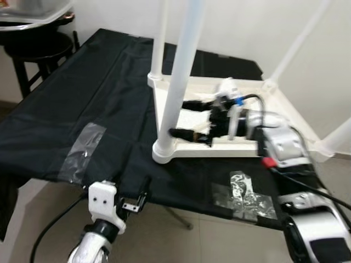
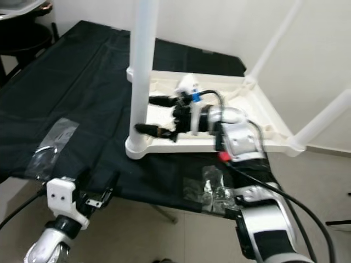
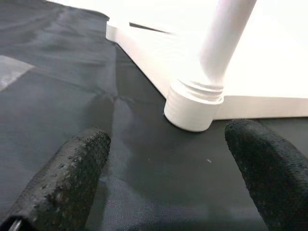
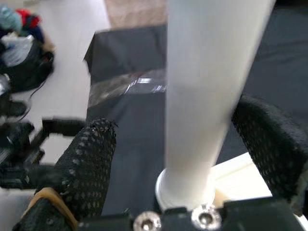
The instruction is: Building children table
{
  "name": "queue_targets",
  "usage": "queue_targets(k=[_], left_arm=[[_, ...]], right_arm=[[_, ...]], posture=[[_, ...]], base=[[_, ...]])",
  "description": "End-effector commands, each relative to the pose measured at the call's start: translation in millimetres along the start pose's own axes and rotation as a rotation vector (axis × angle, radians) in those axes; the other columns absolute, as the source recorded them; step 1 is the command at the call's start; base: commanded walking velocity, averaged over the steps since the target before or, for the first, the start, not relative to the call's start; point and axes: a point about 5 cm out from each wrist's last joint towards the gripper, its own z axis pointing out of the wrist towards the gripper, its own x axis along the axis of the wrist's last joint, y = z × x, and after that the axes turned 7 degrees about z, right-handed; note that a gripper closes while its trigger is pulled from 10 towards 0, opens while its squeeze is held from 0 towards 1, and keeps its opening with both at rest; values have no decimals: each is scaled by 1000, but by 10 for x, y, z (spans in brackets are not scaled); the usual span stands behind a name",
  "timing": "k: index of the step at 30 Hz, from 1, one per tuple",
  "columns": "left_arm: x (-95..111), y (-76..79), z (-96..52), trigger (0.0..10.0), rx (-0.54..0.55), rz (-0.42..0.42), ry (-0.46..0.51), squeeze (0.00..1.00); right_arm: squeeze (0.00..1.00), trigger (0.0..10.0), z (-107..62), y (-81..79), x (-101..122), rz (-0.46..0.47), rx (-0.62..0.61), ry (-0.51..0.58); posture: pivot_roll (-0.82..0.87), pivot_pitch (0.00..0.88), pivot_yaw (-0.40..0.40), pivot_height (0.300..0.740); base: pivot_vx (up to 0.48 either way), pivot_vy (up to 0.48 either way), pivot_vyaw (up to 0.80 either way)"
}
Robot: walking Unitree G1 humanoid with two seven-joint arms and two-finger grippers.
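Straddling near table leg (image 4: 207, 96): right tool (image 1: 184, 118), fingers apart.

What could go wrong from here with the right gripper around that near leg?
1. The right gripper straddles the near leg with its fingers open; closing off-centre could push the leg sideways in its socket.
2. The upside-down tabletop lies on loose black cloth, so it may slide.
3. The left gripper hovers near without bracing it.

Right gripper (image 2: 155, 115) reaches forward, spread; left gripper (image 2: 104, 189) low, parted.
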Motion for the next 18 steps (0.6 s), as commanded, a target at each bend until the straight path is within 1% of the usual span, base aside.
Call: queue_targets(k=[1, 2, 3, 4, 5, 8, 10, 12, 13, 14, 15, 16, 18], left_arm=[[-4, 37, -14, 10000, 2, -26, 1, 0], [34, 71, -72, 10000, 3, -26, -3, 0], [34, 71, -72, 10000, 3, -26, -3, 0], [60, 83, -113, 10000, 5, -24, -5, 0], [60, 83, -113, 10000, 5, -24, -5, 0], [130, 85, -241, 10000, 20, -14, -12, 0], [130, 85, -241, 10000, 20, -14, -12, 0], [166, 81, -304, 10000, 29, -6, -18, 0], [166, 81, -304, 10000, 29, -6, -18, 0], [187, 81, -337, 10000, 33, -3, -21, 0], [202, 84, -362, 10000, 35, -2, -23, 0], [217, 88, -389, 10000, 38, -1, -26, 0], [232, 93, -411, 10000, 39, 0, -29, 0]], right_arm=[[0, 10000, -3, 11, 0, -17, 7, -22], [0, 10000, 124, 34, 52, -24, 69, -11], [0, 10000, 124, 34, 52, -24, 69, -11], [0, 10000, 162, 33, 87, -22, 110, 10], [0, 10000, 162, 33, 87, -22, 110, 10], [0, 10000, 199, 45, 205, -19, 176, 55], [0, 10000, 199, 45, 205, -19, 176, 55], [0, 10000, 190, 59, 243, -29, 195, 62], [0, 10000, 190, 59, 243, -29, 195, 62], [0, 10000, 186, 68, 247, -34, 220, 65], [0, 9490, 185, 70, 241, -38, 242, 64], [0, 0, 193, 67, 228, -40, 264, 72], [0, 0, 201, 59, 213, -34, 283, 76]], posture=[[111, 149, -162, 740], [147, 211, -160, 740], [147, 211, -160, 740], [156, 225, -160, 740], [156, 225, -160, 740], [176, 263, -153, 740], [176, 263, -153, 740], [183, 297, -144, 740], [183, 297, -144, 740], [185, 305, -141, 740], [186, 309, -140, 740], [187, 321, -136, 740], [188, 328, -133, 740]], base=[[0, 0, 0], [0, 0, 0], [0, 0, 0], [0, 0, 0], [0, 0, 0], [0, 0, 0], [0, 0, 0], [0, 0, 0], [0, 0, 0], [0, 0, 0], [0, 0, 0], [0, 0, 0], [0, 0, 0]])
